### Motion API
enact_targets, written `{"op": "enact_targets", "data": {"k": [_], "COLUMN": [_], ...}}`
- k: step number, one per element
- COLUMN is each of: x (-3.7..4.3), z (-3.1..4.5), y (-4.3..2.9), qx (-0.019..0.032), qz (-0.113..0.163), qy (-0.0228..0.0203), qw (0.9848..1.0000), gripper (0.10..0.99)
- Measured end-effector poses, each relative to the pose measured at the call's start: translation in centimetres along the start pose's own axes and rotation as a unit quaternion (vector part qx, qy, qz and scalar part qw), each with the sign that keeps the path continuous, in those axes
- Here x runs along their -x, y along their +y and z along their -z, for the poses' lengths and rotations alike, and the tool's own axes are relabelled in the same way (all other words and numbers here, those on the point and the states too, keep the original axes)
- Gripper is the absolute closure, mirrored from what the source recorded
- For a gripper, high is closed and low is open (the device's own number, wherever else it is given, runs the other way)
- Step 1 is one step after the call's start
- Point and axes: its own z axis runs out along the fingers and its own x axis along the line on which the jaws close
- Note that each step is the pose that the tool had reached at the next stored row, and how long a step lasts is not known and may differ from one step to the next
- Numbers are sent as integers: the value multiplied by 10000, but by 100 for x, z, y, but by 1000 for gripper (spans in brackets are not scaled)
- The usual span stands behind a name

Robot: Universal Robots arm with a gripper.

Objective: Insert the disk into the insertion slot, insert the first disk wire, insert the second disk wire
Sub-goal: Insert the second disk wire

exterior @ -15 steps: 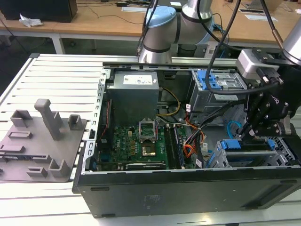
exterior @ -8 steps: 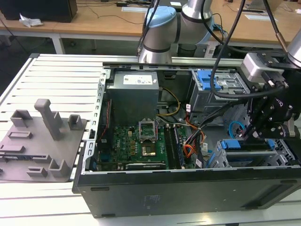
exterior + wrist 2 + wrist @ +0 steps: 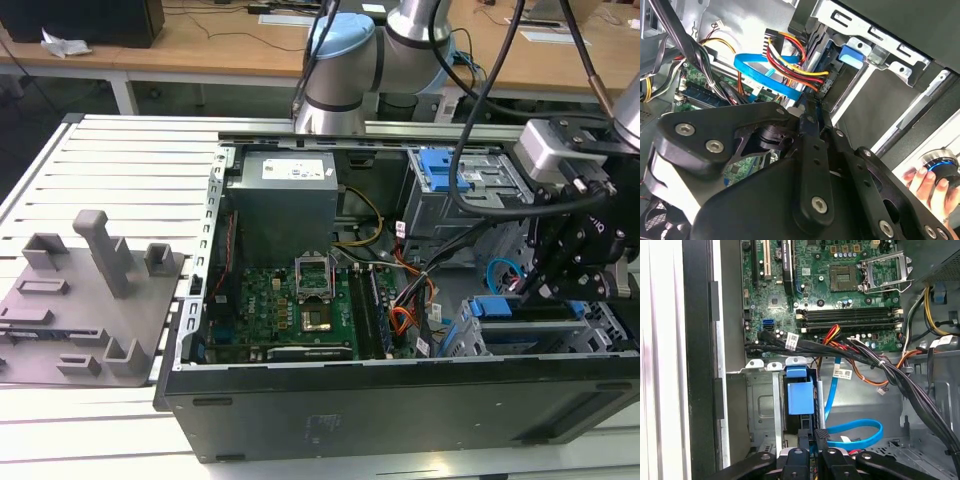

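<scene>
The disk sits inside the insertion slot [image 3: 462, 345], and the blue carrier end [image 3: 490, 308] shows at the cage's open side. Both wrist views show this blue end [image 3: 800, 396] [image 3: 852, 54] framed by the grey cage [image 3: 760, 405] [image 3: 890, 62]. My gripper [image 3: 540, 292] hangs right at the disk's end. Its fingers are pressed close together [image 3: 813, 437] [image 3: 807, 107] on the end of a flat blue disk wire [image 3: 855, 432] [image 3: 765, 74]. A red, yellow and black wire bundle [image 3: 790, 60] reaches the disk just past my fingertips.
The open computer case holds a green motherboard [image 3: 290, 300], a grey power supply [image 3: 285, 195] and a taller bay with a blue latch [image 3: 445, 170]. Black cable bundles [image 3: 875, 362] cross beside the cage. A grey fixture plate [image 3: 90, 290] lies at the exterior view's left. A person's hand [image 3: 925, 185] grips a knob.
</scene>
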Motion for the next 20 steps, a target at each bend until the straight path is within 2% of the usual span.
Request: {"op": "enact_targets", "data": {"k": [9, 10, 16, 17, 19, 20], "x": [-2, -2, -3, -1, 4, 4], "z": [-34, -31, 174, 201, 251, 256], "y": [-3, -3, 9, 10, 13, 19], "qx": [1, 1, 0, 0, -1, -3], "qz": [1, 1, 1, 1, 1, 2], "qy": [-7, -4, -4, -3, -4, -4], "qw": [10000, 10000, 10000, 10000, 10000, 10000], "gripper": [910, 851, 851, 867, 980, 980]}}
